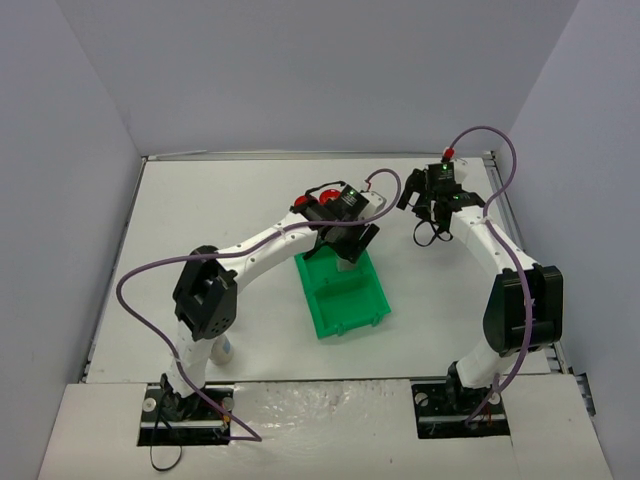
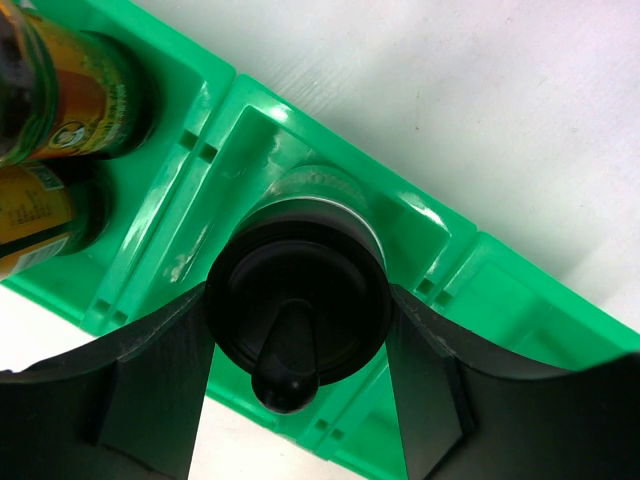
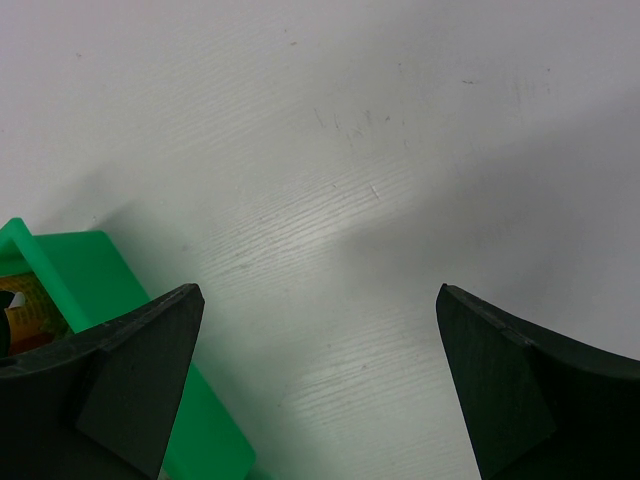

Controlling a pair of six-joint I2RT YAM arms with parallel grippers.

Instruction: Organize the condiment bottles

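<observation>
My left gripper [image 2: 298, 295] is shut on the black cap of a pale condiment bottle [image 2: 320, 195], which stands in the middle compartment of the green bin [image 2: 240, 110]. In the end compartment beside it are two dark jars [image 2: 70, 95] [image 2: 40, 215] with yellow-green labels. From above, their red caps [image 1: 303, 201] [image 1: 330, 192] show behind the left gripper [image 1: 352, 245] at the far end of the bin [image 1: 345, 300]. My right gripper [image 1: 425, 215] stands open to the right of the bin. In its wrist view, nothing lies between the right gripper's [image 3: 320, 300] fingers, only bare table.
A small pale bottle [image 1: 222, 350] stands by the left arm's base, partly hidden behind the arm. A corner of the bin [image 3: 90, 270] shows at the left of the right wrist view. Grey walls close in the table on three sides.
</observation>
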